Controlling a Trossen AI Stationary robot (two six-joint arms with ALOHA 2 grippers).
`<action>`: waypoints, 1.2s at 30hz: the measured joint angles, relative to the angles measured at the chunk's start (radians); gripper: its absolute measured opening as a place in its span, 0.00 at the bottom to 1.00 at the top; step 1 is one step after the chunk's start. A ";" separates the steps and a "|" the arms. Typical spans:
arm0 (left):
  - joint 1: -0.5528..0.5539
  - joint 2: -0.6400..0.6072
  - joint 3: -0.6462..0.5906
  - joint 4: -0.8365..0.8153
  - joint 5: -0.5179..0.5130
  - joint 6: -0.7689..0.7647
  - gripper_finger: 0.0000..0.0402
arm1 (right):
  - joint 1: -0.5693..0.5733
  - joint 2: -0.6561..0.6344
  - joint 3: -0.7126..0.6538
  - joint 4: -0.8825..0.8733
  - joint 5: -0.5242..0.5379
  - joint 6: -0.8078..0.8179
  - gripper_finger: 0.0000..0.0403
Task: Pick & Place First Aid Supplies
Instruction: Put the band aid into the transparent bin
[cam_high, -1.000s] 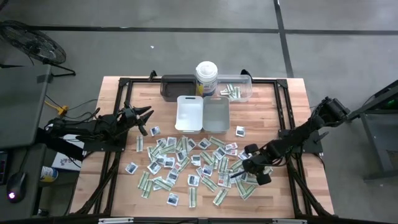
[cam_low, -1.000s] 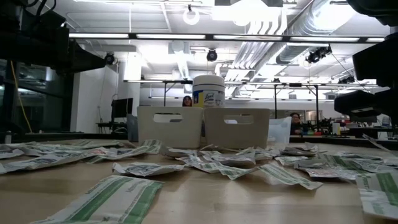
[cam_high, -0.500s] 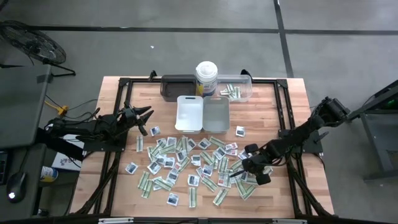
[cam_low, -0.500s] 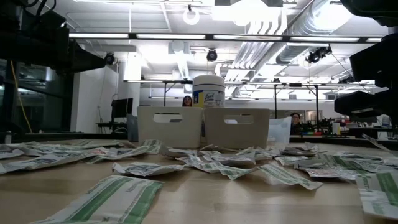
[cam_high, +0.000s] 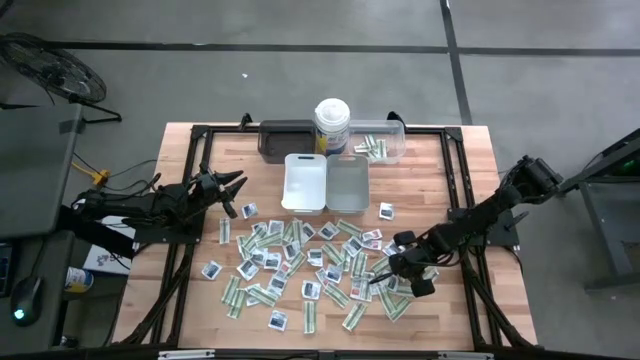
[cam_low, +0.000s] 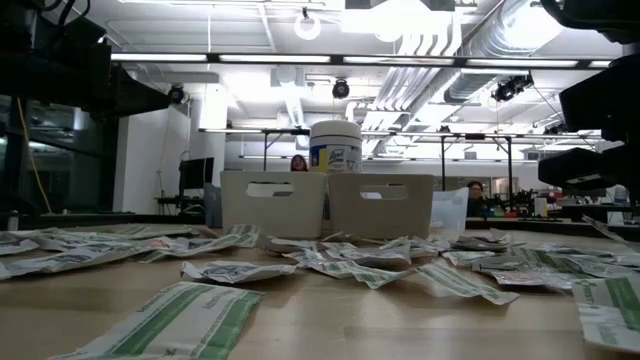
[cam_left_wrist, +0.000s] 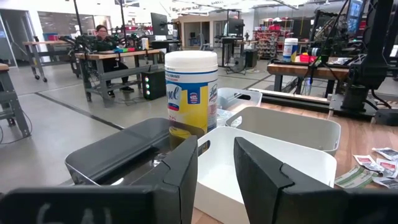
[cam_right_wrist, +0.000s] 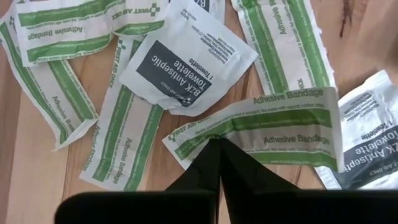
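Dozens of first aid supplies lie scattered over the near half of the wooden table, square towelette sachets mixed with green-and-white bandage strips. Since a second ago almost nothing has shifted: the packets, trays and both arms sit where they did, and only the right gripper has finished closing. Its fingertips now meet on the edge of an adhesive bandage strip, pinching it low over the right side of the pile, with a towelette sachet just beside it.

The left gripper hangs unchanged over the left part of the table, apart from the packets, its jaws partly open with nothing between them; its wrist view looks toward the canister.

At the far edge stand a dark tray, the tall white canister and a clear tray already holding a few strips. Just nearer are a white tray and a grey tray, side by side. Bare wood lies between the trays and the pile on the right, around a single sachet, and along the near-left edge. A black frame borders the working area.
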 joint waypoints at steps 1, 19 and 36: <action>0.000 0.000 0.000 0.000 0.000 0.000 0.25 | 0.000 -0.005 0.001 -0.005 0.002 -0.001 0.00; 0.000 0.000 0.000 0.000 0.000 0.000 0.25 | 0.004 -0.123 0.066 -0.220 0.034 0.090 0.00; 0.000 0.000 0.000 0.000 0.000 0.000 0.25 | -0.341 -0.317 0.241 -0.458 0.063 0.034 0.00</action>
